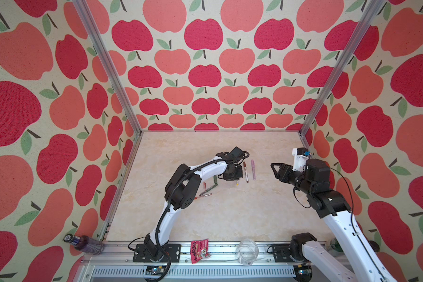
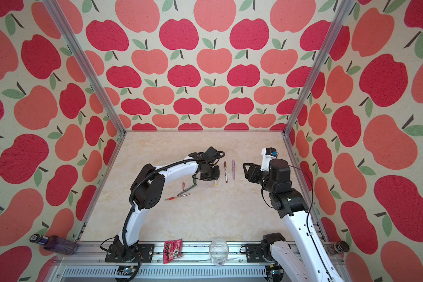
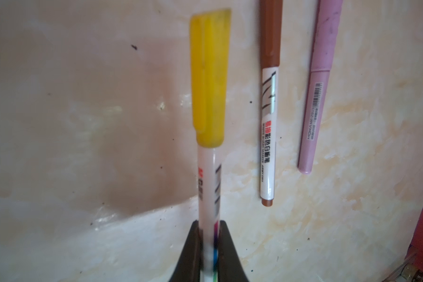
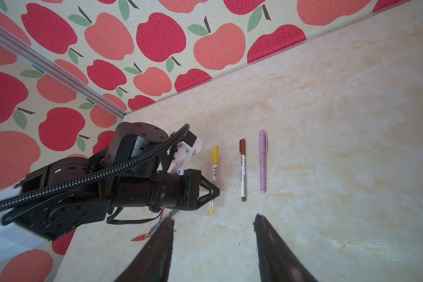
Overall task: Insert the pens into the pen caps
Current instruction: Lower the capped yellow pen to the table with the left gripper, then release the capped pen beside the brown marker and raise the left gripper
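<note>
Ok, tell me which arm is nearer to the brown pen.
Left. The left arm, jaws shut on the yellow pen, is right beside the brown pen. The right arm, jaws open, is farther off, past the lilac pen.

- yellow pen: white barrel, yellow cap on and pointing to the far edge. Its mid-barrel is pinched in the left gripper, mid-surface.
- brown pen: white barrel, brown cap on, flat, parallel, just right of the yellow.
- lilac pen: capped, flat, parallel, right of the brown.
- red pen: uncapped, tip bare, lying nearer the left edge; red cap close by.
- dark green pen: slanted beside the red cap; whether capped is unclear.
</note>
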Motion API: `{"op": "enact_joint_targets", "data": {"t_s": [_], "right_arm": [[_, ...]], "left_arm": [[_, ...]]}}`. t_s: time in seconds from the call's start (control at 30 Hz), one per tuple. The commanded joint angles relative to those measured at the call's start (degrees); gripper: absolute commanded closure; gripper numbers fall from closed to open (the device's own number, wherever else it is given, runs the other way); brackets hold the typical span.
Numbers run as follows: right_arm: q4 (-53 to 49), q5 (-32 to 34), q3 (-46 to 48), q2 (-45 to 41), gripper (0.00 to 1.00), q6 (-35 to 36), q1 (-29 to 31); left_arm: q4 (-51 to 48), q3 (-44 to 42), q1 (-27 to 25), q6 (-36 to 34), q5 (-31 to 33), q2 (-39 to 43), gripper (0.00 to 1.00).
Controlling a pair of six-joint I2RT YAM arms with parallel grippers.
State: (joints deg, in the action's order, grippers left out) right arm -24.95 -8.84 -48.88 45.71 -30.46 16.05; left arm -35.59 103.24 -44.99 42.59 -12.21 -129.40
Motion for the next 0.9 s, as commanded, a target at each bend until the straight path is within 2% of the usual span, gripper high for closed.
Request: {"op": "enact_joint_targets", "data": {"t_s": [0.0,0.5,0.87], "right_arm": [[1.44,-1.91,0.28,-0.63,0.44,-0.31,-0.32],[1.57,-3.57,1.93,-1.55,0.44,-0.24,-0.41],[1.83,-4.24,2.57,-2.09,0.44,-0.23,-0.59]], "left_arm": [[-3.28,3.85,-0.10,1.10,1.72,-2.60,0.94],[-8.44,12.51,0.17,1.35,2.02,-8.73,0.89],[-9.32,15.44,0.41,3.20,0.35,-11.55,0.84]]}}
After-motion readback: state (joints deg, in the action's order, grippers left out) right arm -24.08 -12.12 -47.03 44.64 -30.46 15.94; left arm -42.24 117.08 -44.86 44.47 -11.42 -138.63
